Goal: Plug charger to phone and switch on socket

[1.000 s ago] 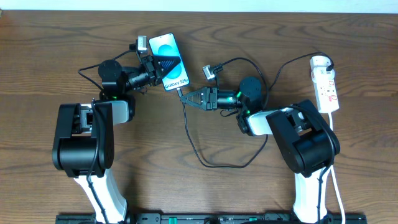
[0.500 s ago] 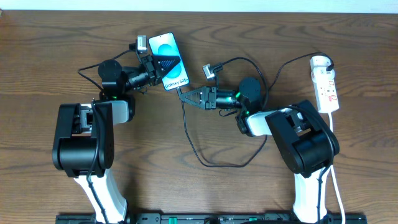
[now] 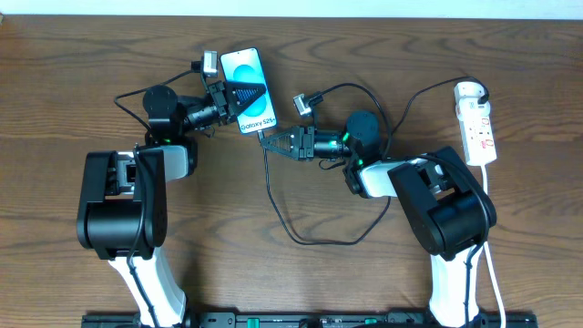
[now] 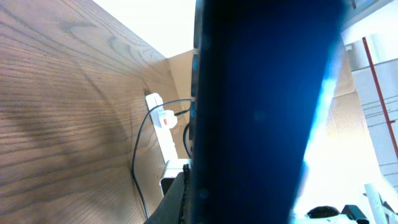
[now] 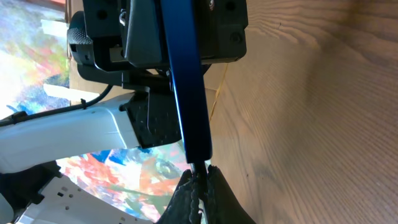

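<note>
The left end effector (image 3: 235,95) grips the phone (image 3: 244,66), and the right end effector (image 3: 271,141) pinches the charger (image 3: 273,196) tip at the phone's lower end, above a wooden desk (image 3: 73,82).

One phone (image 3: 248,88). One charger (image 3: 282,214), a single thin black cable. One socket (image 3: 477,123), a white strip, with one thick white cord (image 3: 492,264) running from it. Two robot arms, the left arm (image 3: 123,205) and the right arm (image 3: 446,205), each with one gripper: left gripper (image 3: 233,95), right gripper (image 3: 266,139), two in all. One wooden surface (image 3: 55,109) carries the lot
</note>
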Robot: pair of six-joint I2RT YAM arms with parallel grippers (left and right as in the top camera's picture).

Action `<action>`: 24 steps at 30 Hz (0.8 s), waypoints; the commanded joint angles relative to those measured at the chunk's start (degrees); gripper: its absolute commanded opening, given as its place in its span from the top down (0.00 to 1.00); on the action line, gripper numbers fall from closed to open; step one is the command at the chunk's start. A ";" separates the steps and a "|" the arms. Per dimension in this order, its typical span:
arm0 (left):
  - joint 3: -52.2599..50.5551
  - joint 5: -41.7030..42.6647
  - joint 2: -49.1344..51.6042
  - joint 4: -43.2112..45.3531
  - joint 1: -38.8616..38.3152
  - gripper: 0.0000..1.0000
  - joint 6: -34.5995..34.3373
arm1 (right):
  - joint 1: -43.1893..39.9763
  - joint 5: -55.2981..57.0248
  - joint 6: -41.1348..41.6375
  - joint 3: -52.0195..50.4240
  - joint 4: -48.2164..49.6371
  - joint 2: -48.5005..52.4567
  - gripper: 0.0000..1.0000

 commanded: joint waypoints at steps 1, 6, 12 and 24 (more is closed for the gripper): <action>0.22 9.70 -0.39 0.72 -3.08 0.93 -0.37 | -0.57 13.31 -0.85 2.99 -0.22 0.20 0.99; 0.22 9.70 -0.39 0.72 -3.10 0.93 -0.20 | -0.57 14.60 -1.03 2.99 -0.17 0.20 0.99; 0.20 9.70 -0.39 0.70 -3.10 0.93 -0.20 | -0.57 15.26 -1.84 2.99 -0.13 0.20 0.99; 0.17 7.61 -0.39 0.68 -2.23 0.93 0.44 | -0.63 4.22 -6.84 2.97 0.70 0.20 0.95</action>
